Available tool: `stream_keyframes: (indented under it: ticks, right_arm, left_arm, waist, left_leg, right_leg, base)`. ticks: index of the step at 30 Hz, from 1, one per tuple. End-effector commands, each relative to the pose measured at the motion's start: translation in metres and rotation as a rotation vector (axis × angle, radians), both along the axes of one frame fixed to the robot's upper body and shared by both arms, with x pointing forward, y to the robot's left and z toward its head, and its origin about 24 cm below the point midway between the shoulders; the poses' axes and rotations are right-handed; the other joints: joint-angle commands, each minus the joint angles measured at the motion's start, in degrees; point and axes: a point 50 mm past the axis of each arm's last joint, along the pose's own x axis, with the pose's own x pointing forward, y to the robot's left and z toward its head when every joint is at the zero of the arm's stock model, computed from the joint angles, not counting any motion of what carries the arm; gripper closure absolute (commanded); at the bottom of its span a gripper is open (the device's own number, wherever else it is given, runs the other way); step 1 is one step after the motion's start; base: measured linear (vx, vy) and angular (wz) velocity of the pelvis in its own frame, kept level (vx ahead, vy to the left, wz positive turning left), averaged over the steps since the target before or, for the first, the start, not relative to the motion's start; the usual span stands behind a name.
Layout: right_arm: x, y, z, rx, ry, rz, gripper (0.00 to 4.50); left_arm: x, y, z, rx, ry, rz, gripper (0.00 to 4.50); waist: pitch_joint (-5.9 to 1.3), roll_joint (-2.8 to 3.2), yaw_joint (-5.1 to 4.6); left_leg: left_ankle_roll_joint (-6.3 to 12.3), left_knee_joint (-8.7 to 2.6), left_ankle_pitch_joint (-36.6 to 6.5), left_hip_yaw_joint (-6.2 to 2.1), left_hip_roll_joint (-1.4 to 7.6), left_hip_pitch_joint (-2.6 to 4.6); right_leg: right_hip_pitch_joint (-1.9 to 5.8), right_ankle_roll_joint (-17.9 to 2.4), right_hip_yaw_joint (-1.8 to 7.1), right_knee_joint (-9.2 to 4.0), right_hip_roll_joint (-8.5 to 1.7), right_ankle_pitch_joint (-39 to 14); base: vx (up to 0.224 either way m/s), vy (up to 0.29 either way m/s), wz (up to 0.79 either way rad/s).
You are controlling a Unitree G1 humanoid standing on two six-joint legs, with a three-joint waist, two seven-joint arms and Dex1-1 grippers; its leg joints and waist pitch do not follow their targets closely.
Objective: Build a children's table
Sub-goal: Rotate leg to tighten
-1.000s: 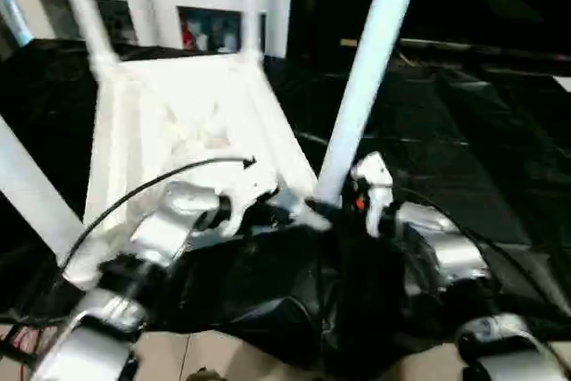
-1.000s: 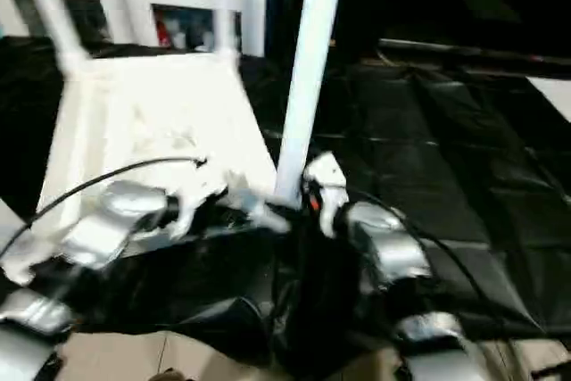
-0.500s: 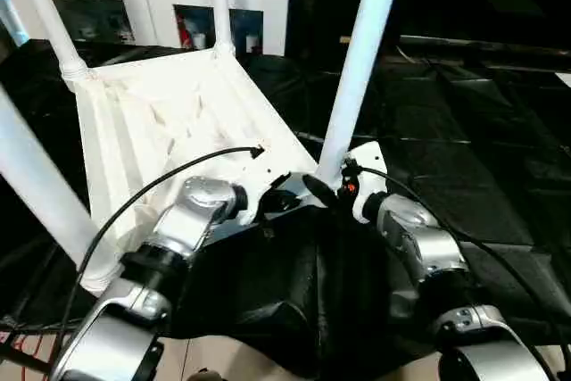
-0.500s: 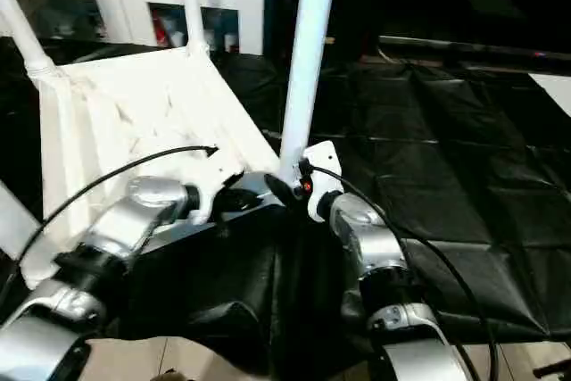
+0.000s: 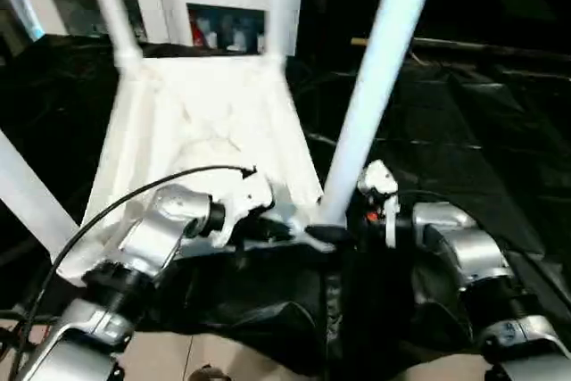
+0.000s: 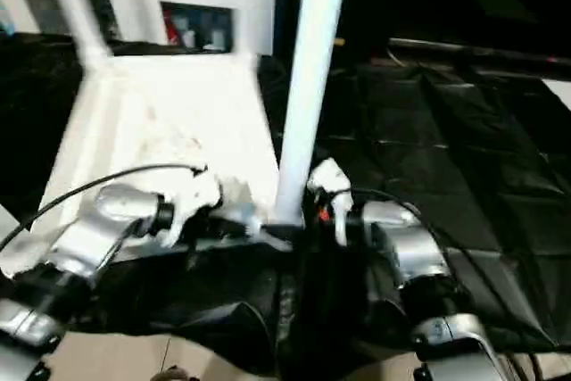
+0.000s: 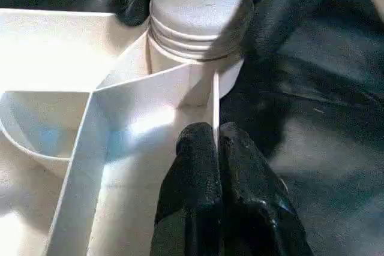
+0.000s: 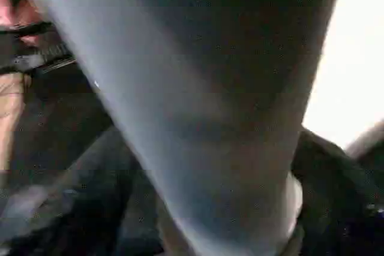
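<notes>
The children's table lies upside down on black cloth, its ribbed white top (image 5: 196, 122) facing up. Two far legs (image 5: 111, 15) (image 5: 275, 6) and a near left leg (image 5: 27, 194) stand in their corners. The near right leg (image 5: 375, 86) rises from the corner closest to me, and its threaded foot (image 7: 198, 22) sits in the socket. My left gripper (image 7: 216, 148) is shut on a thin rib of the top just beside that socket. My right gripper (image 5: 343, 234) is at the foot of the same leg (image 8: 198, 118), on its right side.
A white cabinet with glass doors (image 5: 214, 6) stands behind the table. Black cloth (image 5: 464, 131) covers the ground to the right and back. A black cable (image 5: 134, 194) arcs over my left forearm. Tan floor (image 5: 214, 359) shows at the near edge.
The camera has swung, so the whole picture has shifted. Both grippers stay at the near right corner. My right wrist has rolled at the leg's foot.
</notes>
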Motion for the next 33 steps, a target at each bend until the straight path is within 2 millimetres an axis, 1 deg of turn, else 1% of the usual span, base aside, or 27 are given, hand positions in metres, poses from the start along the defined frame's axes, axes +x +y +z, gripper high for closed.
stream_keyframes:
  ticks: [1,2,4,6,7,9,11,14,15,16,17,18,19,20,21,22,23,24,25,26,27,28,29,30,31,32,33]
  right_arm:
    - [-0.006,0.009,-0.002,0.01,0.028,0.082,1.11]
    - [-0.007,0.009,-0.002,0.008,0.03,0.088,1.22]
    - [-0.007,0.008,-0.001,0.007,0.034,0.096,1.31]
    - [-0.01,0.009,-0.001,0.013,0.047,0.119,1.53]
    - [-0.01,0.009,-0.001,0.013,0.047,0.119,1.65]
    - [-0.012,0.01,-0.002,0.016,0.054,0.13,1.7]
    - [-0.012,0.011,-0.004,0.016,0.054,0.121,1.77]
    - [-0.01,0.015,-0.01,0.002,0.032,0.055,1.82]
    - [-0.009,0.015,-0.01,0.001,0.03,0.049,1.83]
    - [-0.007,0.017,-0.014,-0.01,0.026,-0.002,1.83]
    - [-0.003,0.022,-0.017,-0.018,0.025,-0.074,1.83]
    - [-0.001,0.025,-0.02,-0.023,0.027,-0.126,1.84]
    - [0.005,0.03,-0.024,-0.036,0.031,-0.232,1.84]
    - [0.005,0.03,-0.024,-0.036,0.031,-0.232,1.85]
    - [0.007,0.031,-0.025,-0.04,0.032,-0.271,1.85]
    - [0.009,0.034,-0.027,-0.036,0.038,-0.319,1.85]
    - [0.011,0.039,-0.027,-0.023,0.048,-0.365,1.85]
    - [0.014,0.044,-0.028,-0.007,0.063,-0.425,1.85]
    - [0.017,0.05,-0.029,0.004,0.072,-0.474,1.85]
    - [0.02,0.055,-0.028,0.01,0.072,-0.521,1.85]
    - [0.021,0.058,-0.028,0.011,0.07,-0.548,1.85]
    - [0.022,0.063,-0.027,0.009,0.054,-0.556,1.85]
    - [0.023,0.069,-0.025,0.012,0.038,-0.554,1.85]
    - [0.023,0.074,-0.023,0.019,0.024,-0.541,1.85]
    - [0.023,0.078,-0.02,0.039,0.005,-0.512,1.85]
    - [0.022,0.08,-0.019,0.047,0.0,-0.502,1.29]
    - [0.022,0.081,-0.017,0.07,-0.004,-0.48,1.15]
  left_arm:
    - [-0.002,-0.014,0.016,-0.074,-0.053,-0.089,4.5]
    - [-0.003,-0.013,0.016,-0.07,-0.048,-0.095,4.5]
    - [-0.004,-0.01,0.015,-0.057,-0.046,-0.102,4.5]
    - [-0.005,-0.008,0.014,-0.051,-0.039,-0.11,4.5]
    - [-0.005,-0.008,0.014,-0.051,-0.039,-0.11,4.5]
    - [-0.005,-0.007,0.015,-0.051,-0.039,-0.106,4.5]
    - [-0.002,-0.008,0.015,-0.055,-0.048,-0.075,4.5]
    - [0.009,-0.01,0.015,-0.056,-0.076,0.027,4.5]
    - [0.01,-0.01,0.015,-0.055,-0.079,0.035,4.5]
    - [0.015,-0.012,0.016,-0.06,-0.088,0.084,4.5]
    - [0.021,-0.015,0.017,-0.073,-0.101,0.14,4.5]
    - [0.024,-0.018,0.018,-0.081,-0.109,0.172,4.5]
    - [0.03,-0.022,0.02,-0.087,-0.127,0.227,4.5]
    - [0.03,-0.022,0.02,-0.087,-0.127,0.227,4.5]
    - [0.032,-0.024,0.021,-0.085,-0.133,0.243,4.5]
    - [0.035,-0.026,0.021,-0.081,-0.136,0.265,4.5]
    - [0.038,-0.03,0.021,-0.08,-0.144,0.294,4.5]
    - [0.042,-0.035,0.022,-0.085,-0.15,0.329,4.5]
    - [0.045,-0.04,0.023,-0.088,-0.158,0.359,4.5]
    - [0.048,-0.044,0.024,-0.094,-0.167,0.396,4.5]
    - [0.05,-0.047,0.025,-0.097,-0.173,0.418,4.5]
    - [0.05,-0.05,0.026,-0.103,-0.18,0.428,4.5]
    - [0.051,-0.053,0.027,-0.108,-0.185,0.436,4.5]
    - [0.051,-0.056,0.027,-0.113,-0.187,0.436,4.5]
    - [0.05,-0.058,0.027,-0.116,-0.187,0.42,4.5]
    - [0.049,-0.059,0.026,-0.117,-0.186,0.414,4.5]
    - [0.046,-0.06,0.025,-0.12,-0.18,0.391,4.5]
  waist:
    - [-3.85,-0.05,-0.09]
    - [-3.86,0.07,-0.07]
    - [-3.91,0.08,-0.09]
    - [-3.95,0.09,-0.04]
    - [-3.91,0.06,-0.01]
    - [-3.91,0.07,0.03]
    - [-3.89,0.02,0.03]
    - [-3.86,0.03,0.03]
    - [-3.74,-0.01,-0.09]
    - [-3.76,0.0,-0.08]
    - [-3.58,-0.07,-0.3]
    - [-3.5,-0.13,-0.43]
    - [-3.49,-0.09,-0.6]
    - [-3.51,-0.09,-0.64]
    - [-3.72,-0.14,-0.81]
    - [-3.61,-0.06,-1.08]
    - [-3.6,-0.04,-1.12]
    - [-3.81,-0.03,-1.24]
    - [-3.8,-0.04,-1.39]
    - [-3.8,0.23,-1.43]
    - [-3.86,0.11,-1.62]
    - [-3.99,0.17,-1.53]
    - [-4.14,0.22,-1.4]
    - [-4.32,0.07,-1.36]
    - [-4.32,0.07,-1.36]
    - [-4.37,0.03,-1.2]
    - [-4.31,-0.02,-1.08]
  left_leg:
    - [2.85,-3.85,-10.7,-0.25,2.02,0.09]
    - [2.68,-3.87,-10.8,-0.32,2.05,0.11]
    - [2.49,-3.89,-10.9,-0.35,2.1,0.16]
    - [2.36,-3.85,-10.8,-0.32,2.09,0.08]
    - [2.44,-3.83,-10.8,-0.24,2.02,0.12]
    - [2.32,-3.83,-10.9,-0.26,2.0,0.06]
    - [2.18,-3.84,-11.1,-0.31,1.96,0.1]
    - [2.02,-3.8,-11.4,-0.26,1.92,0.17]
    - [1.76,-3.88,-12.0,-0.32,1.84,0.22]
    - [1.63,-3.84,-12.2,-0.35,1.78,0.23]
    - [1.36,-3.84,-12.9,-0.33,1.72,0.27]
    - [0.99,-3.69,-13.7,-0.33,1.44,0.45]
    - [0.61,-3.67,-13.7,-0.39,1.38,0.51]
    - [0.39,-3.57,-13.9,-0.42,1.27,0.6]
    - [0.33,-3.6,-13.5,-0.6,1.3,0.32]
    - [0.57,-3.71,-13.7,-0.6,1.44,0.26]
    - [0.63,-3.64,-14.1,-0.58,1.4,0.47]
    - [0.68,-3.6,-13.9,-0.58,1.33,0.55]
    - [0.71,-3.73,-12.8,-0.58,1.46,0.2]
    - [0.61,-3.77,-12.9,-0.65,1.52,0.22]
    - [0.31,-3.75,-12.8,-0.59,1.49,0.22]
    - [0.14,-3.73,-12.7,-0.69,1.55,0.35]
    - [0.44,-3.7,-11.8,-0.56,1.63,0.2]
    - [1.27,-3.7,-10.0,-0.46,1.59,-0.1]
    - [1.27,-3.7,-10.0,-0.46,1.59,-0.1]
    - [1.92,-3.67,-8.9,-0.33,1.61,-0.22]
    - [2.53,-3.71,-7.9,-0.22,1.6,-0.24]
  right_leg:
    - [3.27,-6.4,4.06,-4.5,-4.22,-20.7]
    - [3.29,-6.5,4.06,-4.41,-4.26,-20.6]
    - [3.3,-6.8,4.1,-4.4,-4.26,-20.0]
    - [3.4,-7.1,4.16,-4.25,-4.27,-19.3]
    - [3.39,-7.0,4.14,-4.34,-4.22,-19.4]
    - [3.41,-6.7,4.13,-4.39,-4.28,-19.9]
    - [3.39,-6.3,4.07,-4.5,-4.29,-20.8]
    - [3.28,-6.0,4.07,-4.68,-4.25,-21.5]
    - [3.2,-5.6,3.96,-4.87,-4.23,-22.8]
    - [3.24,-5.3,3.9,-4.94,-4.26,-23.6]
    - [3.07,-4.7,3.81,-5.31,-4.28,-25.7]
    - [3.03,-3.5,3.57,-5.85,-4.37,-28.8]
    - [2.9,-2.8,3.43,-6.1,-4.41,-30.6]
    - [2.85,-2.3,3.27,-6.29,-4.42,-31.5]
    - [3.24,-1.7,3.14,-6.21,-4.55,-31.5]
    - [3.01,-1.6,3.19,-6.3,-4.43,-30.9]
    - [2.84,-1.6,3.18,-6.4,-4.41,-31.0]
    - [2.89,-1.9,3.23,-6.26,-4.46,-30.2]
    - [2.92,-2.6,3.42,-5.89,-4.37,-28.2]
    - [2.9,-2.9,3.43,-5.83,-4.39,-27.8]
    - [2.85,-3.1,3.43,-5.78,-4.35,-27.3]
    - [2.95,-3.3,3.45,-5.6,-4.42,-26.7]
    - [3.01,-4.2,3.75,-5.23,-4.49,-23.8]
    - [3.4,-5.3,3.91,-4.59,-4.37,-19.7]
    - [3.4,-5.3,3.91,-4.59,-4.37,-19.7]
    - [3.44,-5.9,4.01,-4.32,-4.31,-17.5]
    - [3.52,-6.7,4.09,-4.05,-4.23,-15.6]
  base:
    - [0.0,0.0,0.0]
    - [0.0,0.0,0.0]
    - [0.0,0.0,0.0]
    - [0.0,0.0,0.0]
    - [0.0,0.0,0.0]
    - [0.0,0.0,0.0]
    - [0.0,0.0,0.0]
    - [0.0,0.0,0.0]
    - [0.0,0.0,0.0]
    - [0.0,0.0,0.0]
    - [0.0,0.0,0.0]
    - [0.0,0.0,0.0]
    - [0.0,0.0,0.0]
    - [0.0,0.0,0.0]
    - [0.0,0.0,0.0]
    - [0.0,0.0,0.0]
    - [0.0,0.0,0.0]
    - [0.0,0.0,0.0]
    - [0.0,0.0,0.0]
    - [0.0,0.0,0.0]
    - [0.0,0.0,0.0]
    - [0.0,0.0,0.0]
    - [0.0,0.0,0.0]
    - [0.0,0.0,0.0]
    - [0.0,0.0,0.0]
    - [0.0,0.0,0.0]
    - [0.0,0.0,0.0]
